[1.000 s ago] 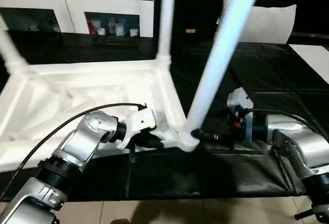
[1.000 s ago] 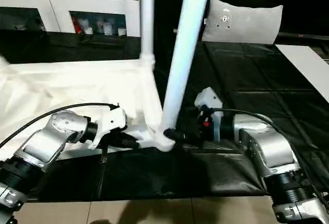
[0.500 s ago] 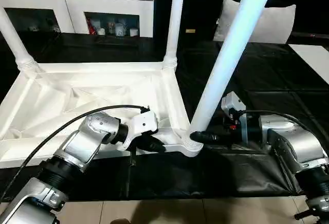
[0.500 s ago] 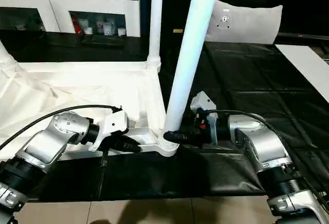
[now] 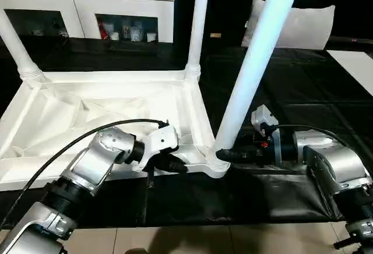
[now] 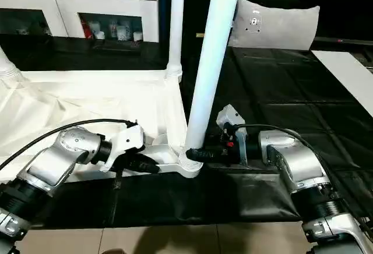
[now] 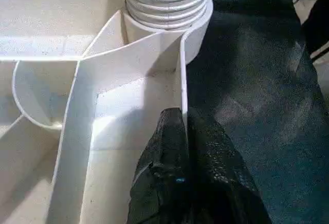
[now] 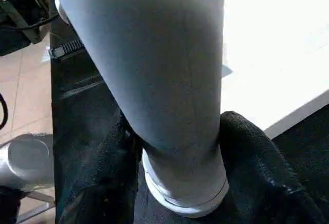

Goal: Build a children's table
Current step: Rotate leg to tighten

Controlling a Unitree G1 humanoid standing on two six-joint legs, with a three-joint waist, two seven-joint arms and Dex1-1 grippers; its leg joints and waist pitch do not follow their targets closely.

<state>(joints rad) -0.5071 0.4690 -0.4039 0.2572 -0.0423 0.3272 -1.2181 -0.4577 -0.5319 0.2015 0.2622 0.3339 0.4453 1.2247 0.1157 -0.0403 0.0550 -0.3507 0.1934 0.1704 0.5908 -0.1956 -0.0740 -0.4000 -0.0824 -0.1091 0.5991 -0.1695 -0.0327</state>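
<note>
**A:** At the near right corner of the upturned table top [image 5: 105, 105], what does the right tool [image 5: 224, 155] engage?

**B:** Its two black fingers [image 8: 252, 162] stand one on each side of the base of the near leg [image 5: 253, 62], just above the ribbed collar. They sit against the leg in the right wrist view, so the tool is pinching the leg at about half spread.

**A:** And the left tool [image 5: 175, 165]?

**B:** Its fingers [image 7: 167, 152] are pressed together on the thin near rim wall of the top, just beside the same corner socket [image 7: 167, 8]. One finger lies inside the wall, the other outside.

**A:** State the position of the table.

**B:** The top lies ribbed side up on a black sheet [image 5: 280, 91] that covers the counter. The near leg rises from its socket with a tilt to the right. A second leg [image 5: 198, 21] stands upright in the far right socket, and a third [image 5: 17, 44] rises at the far left corner.

**A:** What lies beyond?

**B:** A white pillow [image 5: 309, 27] sits at the back right. White glass-door cabinets [image 5: 87, 9] stand at the back left; the items behind the glass are probably small bottles, but they are too small to confirm.
</note>
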